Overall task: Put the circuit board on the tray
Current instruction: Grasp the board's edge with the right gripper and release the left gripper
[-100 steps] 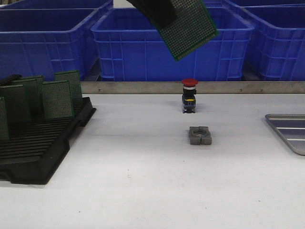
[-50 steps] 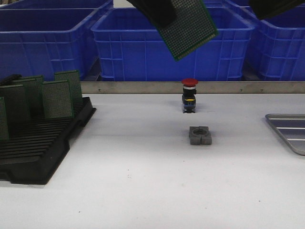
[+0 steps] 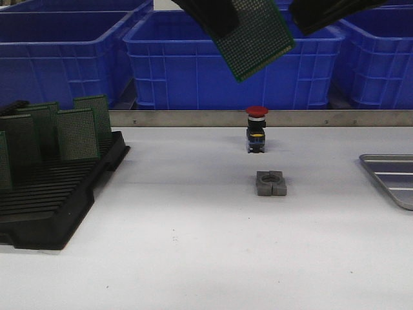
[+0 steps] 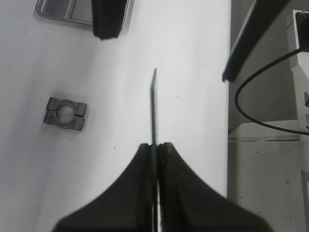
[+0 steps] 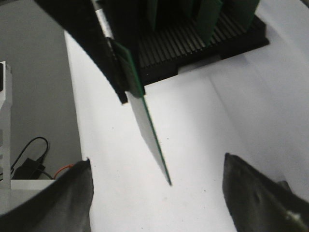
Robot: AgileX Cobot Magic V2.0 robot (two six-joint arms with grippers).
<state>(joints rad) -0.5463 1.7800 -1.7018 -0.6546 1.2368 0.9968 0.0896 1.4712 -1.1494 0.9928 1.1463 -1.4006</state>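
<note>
Left gripper (image 4: 155,145) jaws clamped on circuit board (image 3: 255,35), high above bench (image 3: 206,245). Right gripper (image 5: 157,193) jaws apart, visible at the front view's top right. Tray (image 3: 393,177) at front view's right edge.

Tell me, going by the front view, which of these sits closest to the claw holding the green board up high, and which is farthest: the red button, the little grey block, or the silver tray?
From the left gripper:
1. Red button, almost straight below, at the table's far edge.
2. Grey block, just in front of the button.
3. Tray, at the table's right edge.
</note>
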